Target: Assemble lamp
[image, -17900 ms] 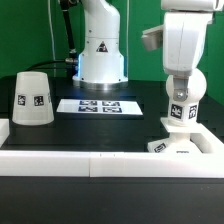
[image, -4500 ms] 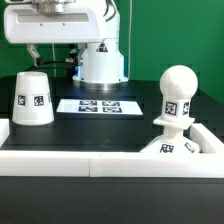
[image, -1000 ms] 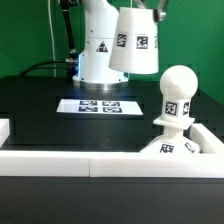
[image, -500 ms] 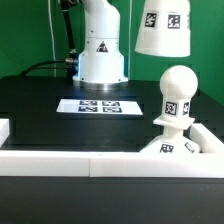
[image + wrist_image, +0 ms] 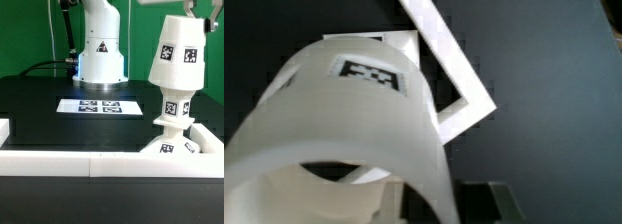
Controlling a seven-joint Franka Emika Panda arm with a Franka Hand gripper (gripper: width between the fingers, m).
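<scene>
The large white cone shade (image 5: 180, 55) hangs tilted at the exterior view's right, and its lower rim covers the ball of the bulb. Only the bulb's tagged stem (image 5: 175, 106) shows below it, standing on the low base block (image 5: 178, 145). My gripper (image 5: 188, 8) is at the top edge of that view, mostly cut off. In the wrist view the shade (image 5: 349, 120) fills the left half of the picture. My gripper (image 5: 441, 205) is shut on the shade's wall, with one finger inside it and one outside. The bulb's ball is hidden.
The marker board (image 5: 97, 105) lies on the black table in front of the robot pedestal (image 5: 100, 50). A white raised wall (image 5: 80, 160) runs along the front and around the base block; it also shows in the wrist view (image 5: 452, 70).
The shade has moved to the exterior view's right and up, from the table at the left to over the bulb. It now tilts and hides the bulb's ball.
</scene>
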